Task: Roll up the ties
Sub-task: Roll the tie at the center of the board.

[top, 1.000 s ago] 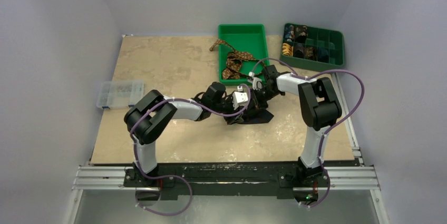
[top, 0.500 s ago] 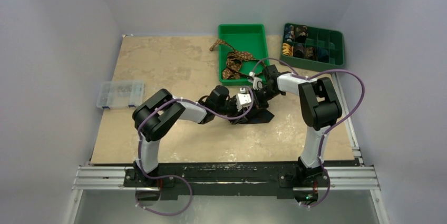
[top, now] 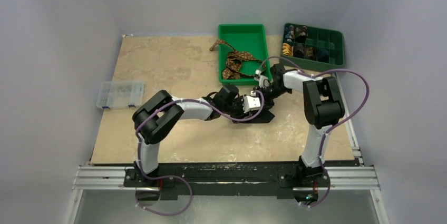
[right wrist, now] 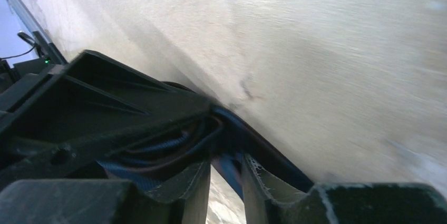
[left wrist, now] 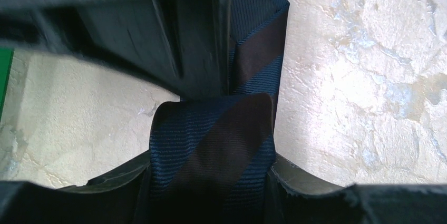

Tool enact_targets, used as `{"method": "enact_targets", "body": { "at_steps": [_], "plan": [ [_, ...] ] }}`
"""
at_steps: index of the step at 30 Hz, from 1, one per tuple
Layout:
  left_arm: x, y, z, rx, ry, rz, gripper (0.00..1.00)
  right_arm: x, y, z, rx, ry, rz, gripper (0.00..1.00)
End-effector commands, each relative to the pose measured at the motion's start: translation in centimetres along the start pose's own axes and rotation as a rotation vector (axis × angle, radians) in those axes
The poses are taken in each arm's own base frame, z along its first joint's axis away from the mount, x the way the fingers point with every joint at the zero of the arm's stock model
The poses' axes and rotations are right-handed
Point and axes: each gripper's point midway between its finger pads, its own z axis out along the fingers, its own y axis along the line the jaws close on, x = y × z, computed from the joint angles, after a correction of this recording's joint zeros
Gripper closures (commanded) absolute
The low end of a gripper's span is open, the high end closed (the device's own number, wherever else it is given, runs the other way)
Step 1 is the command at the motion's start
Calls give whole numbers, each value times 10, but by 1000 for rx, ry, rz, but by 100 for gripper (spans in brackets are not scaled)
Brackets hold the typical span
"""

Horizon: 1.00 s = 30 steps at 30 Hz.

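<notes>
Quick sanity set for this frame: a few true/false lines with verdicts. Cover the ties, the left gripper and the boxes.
1. The brown tie lies in the green tray, with one end over its rim. True.
2. The navy tie sits between the fingers of the left gripper. True.
3. The clear box is on the right side of the table. False: it sits at the left edge.
4. The divided organizer is empty. False: several compartments hold rolled ties.
</notes>
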Motion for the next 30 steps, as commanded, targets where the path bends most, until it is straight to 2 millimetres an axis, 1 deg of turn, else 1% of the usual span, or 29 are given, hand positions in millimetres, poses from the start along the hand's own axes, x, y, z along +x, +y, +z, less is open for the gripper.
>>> {"method": "enact_targets", "body": {
  "at_steps": [1,3,4,8,11,12,13,14,17,21,22,23,24,25,27,28,30],
  "plan": [
    [101,-21,-20,45,390,-46,79,-6,-12,-29,14,-19,-19,68],
    [101,-22,-20,59,397,-49,80,-6,-9,-38,6,-23,-34,67],
    [100,-23,-19,65,397,-48,80,-6,-6,-43,1,-24,-43,64],
    [99,-23,-18,85,406,-39,80,-6,12,-53,-59,-55,-63,62],
    [98,-23,-17,103,419,-26,79,-11,31,-56,-139,-104,-47,51],
    [98,-23,-17,109,423,-27,79,-11,39,-55,-185,-118,-35,47],
    [97,-23,-17,112,425,-21,78,-13,43,-55,-208,-128,-16,43],
    [97,-23,-17,113,426,-19,77,-14,46,-53,-229,-134,-7,42],
    [95,-22,-17,117,434,-21,74,-13,47,-44,-249,-125,12,41],
    [92,-23,-17,125,430,-23,71,-13,52,-28,-270,-104,7,43],
    [92,-23,-17,126,430,-23,71,-14,51,-25,-266,-102,32,45],
    [92,-23,-17,126,428,-23,70,-14,48,-23,-260,-103,32,51],
    [91,-23,-16,127,426,-25,70,-13,45,-21,-251,-98,28,58],
    [90,-23,-16,126,424,-26,69,-10,43,-19,-250,-84,22,69],
    [87,-23,-16,128,416,-38,66,-1,38,-17,-238,-53,13,95],
    [85,-23,-16,126,407,-48,63,4,32,-15,-214,-39,13,100],
    [79,-22,-15,115,385,-63,57,14,19,-12,-163,-13,21,100]
  ]
}}
